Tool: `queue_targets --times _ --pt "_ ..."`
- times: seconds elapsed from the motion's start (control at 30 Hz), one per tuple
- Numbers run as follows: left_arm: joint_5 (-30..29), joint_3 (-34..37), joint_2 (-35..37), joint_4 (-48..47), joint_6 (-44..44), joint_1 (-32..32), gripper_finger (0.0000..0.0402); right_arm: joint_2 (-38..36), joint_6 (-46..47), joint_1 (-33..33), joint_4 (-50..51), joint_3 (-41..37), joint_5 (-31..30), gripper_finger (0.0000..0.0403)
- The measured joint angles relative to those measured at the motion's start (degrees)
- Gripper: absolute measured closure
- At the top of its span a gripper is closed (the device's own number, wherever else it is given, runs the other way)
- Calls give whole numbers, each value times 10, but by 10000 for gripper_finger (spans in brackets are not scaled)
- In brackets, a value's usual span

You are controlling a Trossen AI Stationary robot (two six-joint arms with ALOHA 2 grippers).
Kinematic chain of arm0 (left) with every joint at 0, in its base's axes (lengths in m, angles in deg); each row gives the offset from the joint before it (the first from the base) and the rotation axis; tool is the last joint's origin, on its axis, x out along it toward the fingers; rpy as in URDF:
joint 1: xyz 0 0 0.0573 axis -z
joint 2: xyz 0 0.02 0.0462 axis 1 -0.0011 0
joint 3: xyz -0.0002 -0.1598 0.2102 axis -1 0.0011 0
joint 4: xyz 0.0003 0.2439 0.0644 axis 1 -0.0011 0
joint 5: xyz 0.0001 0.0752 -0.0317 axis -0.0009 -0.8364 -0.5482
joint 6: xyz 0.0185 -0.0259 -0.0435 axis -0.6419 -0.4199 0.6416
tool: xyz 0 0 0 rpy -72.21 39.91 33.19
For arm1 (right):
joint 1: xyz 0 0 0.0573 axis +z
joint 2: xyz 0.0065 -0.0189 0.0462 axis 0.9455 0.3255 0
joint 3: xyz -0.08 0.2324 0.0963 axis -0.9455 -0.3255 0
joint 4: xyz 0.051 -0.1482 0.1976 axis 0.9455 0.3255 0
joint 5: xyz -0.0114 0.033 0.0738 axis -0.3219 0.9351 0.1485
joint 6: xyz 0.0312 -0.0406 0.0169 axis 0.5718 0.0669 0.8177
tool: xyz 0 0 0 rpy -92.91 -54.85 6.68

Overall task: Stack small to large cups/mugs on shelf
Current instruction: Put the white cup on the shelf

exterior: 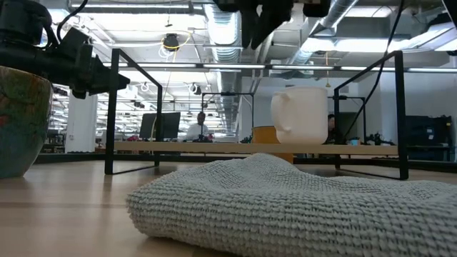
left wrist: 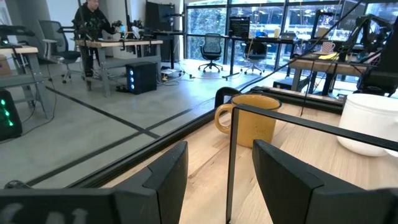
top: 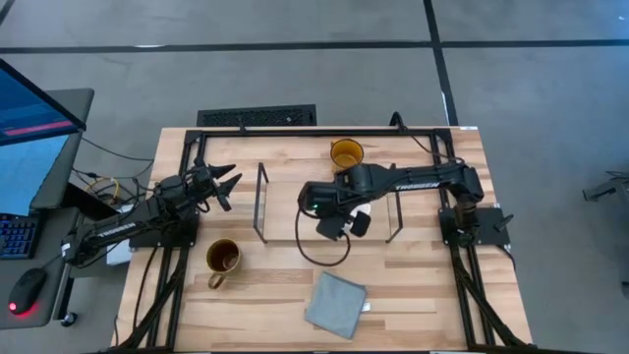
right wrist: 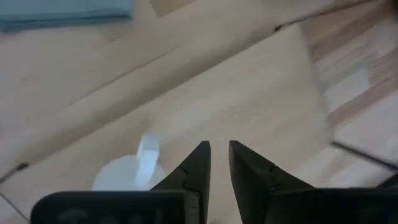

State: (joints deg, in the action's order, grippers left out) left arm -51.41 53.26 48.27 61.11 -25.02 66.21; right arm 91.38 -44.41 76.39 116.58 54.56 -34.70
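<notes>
The small white mug (exterior: 300, 114) stands upright on the light-wood shelf (top: 295, 211); it also shows in the right wrist view (right wrist: 127, 177). My right gripper (right wrist: 219, 152) hovers above the shelf beside that mug, empty, its fingers a narrow gap apart. The amber mug (top: 346, 154) stands on the table just beyond the shelf's far edge. The brownish mug (top: 223, 259) stands on the table left of the shelf, toward the near side. My left gripper (top: 224, 183) is open and empty, left of the shelf.
A grey knitted cloth (top: 336, 303) lies on the table near the front edge. The shelf's black wire frames (top: 262, 202) stand at both short ends. People and desks show in the room beyond the table.
</notes>
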Motion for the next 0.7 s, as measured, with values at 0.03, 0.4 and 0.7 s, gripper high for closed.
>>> queue_targets --times 0.03,0.4,0.7 --pt "0 0 0 0 0 0 230 2 12 -1 4 -4 0 321" --pt "0 0 0 0 0 0 230 1 70 -11 -21 -71 0 321" --pt "0 0 0 0 0 0 230 1 78 -19 -39 -118 0 321"
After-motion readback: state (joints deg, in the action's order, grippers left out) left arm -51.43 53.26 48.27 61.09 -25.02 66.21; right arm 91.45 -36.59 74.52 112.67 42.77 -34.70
